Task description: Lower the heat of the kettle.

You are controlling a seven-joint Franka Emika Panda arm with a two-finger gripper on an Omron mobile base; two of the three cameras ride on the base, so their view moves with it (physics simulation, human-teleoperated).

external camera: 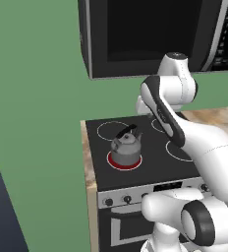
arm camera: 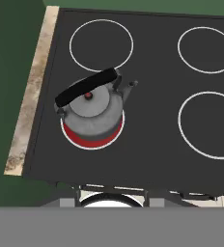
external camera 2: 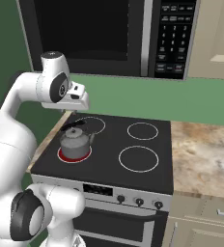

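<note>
Hand (external camera 2: 80, 99) raised above the front left of the stove (external camera 2: 147, 181), seen side-on in the right base view; fingers not resolvable there, and in the left base view the arm's own links cover it, so whether it is open or closed cannot be told. Nothing visibly held. Hand view looks straight down on the cooktop; fingertips not made out at its lower edge. Kettle (arm camera: 92, 108) sits upright on the front left burner (arm camera: 85, 140), which glows red around the kettle's base; the other three burner rings are white outlines. Kettle's black handle runs diagonally over the lid, small red knob at centre, spout pointing toward 2 o'clock in the hand view. In that view the kettle lies left of centre, about 10 o'clock from the middle of the frame, well apart from the hand, which stands higher and in front of it. Control knobs (external camera 2: 139, 201) on the stove's front panel are small and their settings unreadable; in the left base view the arm hides several of them. Microwave (external camera 2: 99, 34) above is cut off at the top edge. Bench (external camera 2: 205, 154) to the right of the stove is partly out of frame.
</note>
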